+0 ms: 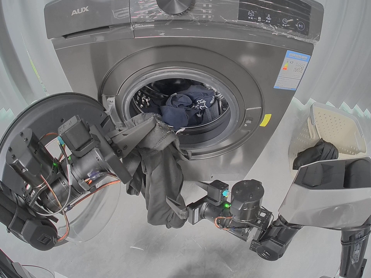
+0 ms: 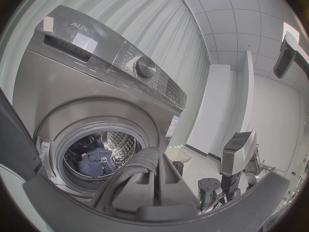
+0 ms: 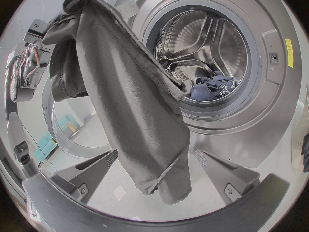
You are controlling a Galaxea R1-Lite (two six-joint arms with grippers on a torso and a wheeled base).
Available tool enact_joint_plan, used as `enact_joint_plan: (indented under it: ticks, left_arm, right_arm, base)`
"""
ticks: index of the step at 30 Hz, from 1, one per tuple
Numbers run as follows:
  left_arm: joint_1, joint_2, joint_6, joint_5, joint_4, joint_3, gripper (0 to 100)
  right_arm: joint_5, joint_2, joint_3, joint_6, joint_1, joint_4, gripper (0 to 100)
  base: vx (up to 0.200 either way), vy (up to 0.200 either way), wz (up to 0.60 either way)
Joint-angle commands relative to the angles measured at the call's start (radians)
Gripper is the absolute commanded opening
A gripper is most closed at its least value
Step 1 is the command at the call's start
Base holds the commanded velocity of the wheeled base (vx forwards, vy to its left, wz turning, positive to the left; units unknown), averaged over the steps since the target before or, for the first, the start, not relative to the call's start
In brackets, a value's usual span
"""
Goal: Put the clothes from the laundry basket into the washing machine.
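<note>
The left gripper (image 1: 148, 130) is clamped on the top edge of a grey garment (image 1: 158, 174), holding it just in front of the lower left lip of the washer (image 1: 247, 58) opening. In the left wrist view the same cloth (image 2: 128, 174) lies draped over that gripper (image 2: 157, 184). The garment hangs in a long fold outside the washer, its lower end well below the opening and above the floor (image 1: 135, 248). The right gripper (image 1: 174, 209) sits low beside that lower end with its jaws spread wide. From its own wrist view (image 3: 156, 153) the cloth (image 3: 135, 113) dangles between the two fingers (image 3: 99, 165), though whether it brushes either one is hard to tell. Behind the garment the drum (image 1: 154, 93) is open, and navy clothes (image 1: 185, 105) lie heaped on its near side, just inside the rim. The round door (image 1: 46, 112) is swung out to the left, behind the left arm. To the right of the washer, well apart from both grippers, the pale basket (image 1: 336, 128) stands on the floor, with a black cloth (image 1: 317, 153) spilling over its near edge.
</note>
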Motion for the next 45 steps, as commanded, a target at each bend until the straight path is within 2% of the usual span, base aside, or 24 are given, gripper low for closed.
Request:
enact_joint_plan:
  ticks: [1, 7, 8, 12, 20, 24, 30, 31, 42, 45]
  left_arm:
    - [0.0, -0.003, 0.0, 0.0, 0.0, 0.0, 0]
    - [0.0, -0.006, 0.0, -0.002, 0.0, 0.0, 0]
    - [0.0, -0.007, 0.0, -0.002, 0.0, 0.003, 0]
    - [-0.006, -0.006, 0.0, -0.002, 0.0, 0.003, 0]
    - [-0.009, -0.006, 0.002, -0.002, 0.0, 0.006, 0]
    - [-0.011, -0.006, 0.002, -0.002, 0.0, 0.006, 0]
    - [-0.011, -0.004, 0.002, 0.0, 0.0, 0.008, 0]
    - [-0.011, -0.004, 0.002, 0.0, 0.0, 0.009, 0]
    - [-0.005, -0.004, 0.002, 0.0, 0.0, 0.008, 0]
    - [-0.003, -0.004, 0.002, 0.0, 0.0, 0.006, 0]
  right_arm:
    - [0.01, 0.016, -0.061, 0.0, -0.035, -0.002, 100]
    - [0.034, 0.033, -0.058, -0.001, -0.082, -0.002, 100]
    - [0.043, 0.027, -0.055, -0.003, -0.114, 0.0, 100]
    - [0.049, 0.024, -0.07, -0.003, -0.168, 0.015, 100]
    - [0.049, 0.085, -0.159, -0.001, -0.237, 0.04, 100]
    - [0.049, 0.111, -0.194, -0.001, -0.234, 0.052, 100]
    - [0.049, 0.148, -0.233, -0.003, -0.188, 0.063, 100]
    - [0.051, 0.146, -0.246, -0.003, -0.157, 0.06, 100]
    - [0.071, 0.086, -0.181, 0.009, -0.047, 0.02, 100]
    - [0.079, 0.088, -0.173, 0.009, -0.036, 0.001, 100]
  base:
    - [0.0, 0.0, 0.0]
    - [0.0, 0.0, 0.0]
    - [0.0, 0.0, 0.0]
    - [0.0, 0.0, 0.0]
    - [0.0, 0.0, 0.0]
    - [0.0, 0.0, 0.0]
    - [0.0, 0.0, 0.0]
    - [0.0, 0.0, 0.0]
    - [0.0, 0.0, 0.0]
    - [0.0, 0.0, 0.0]
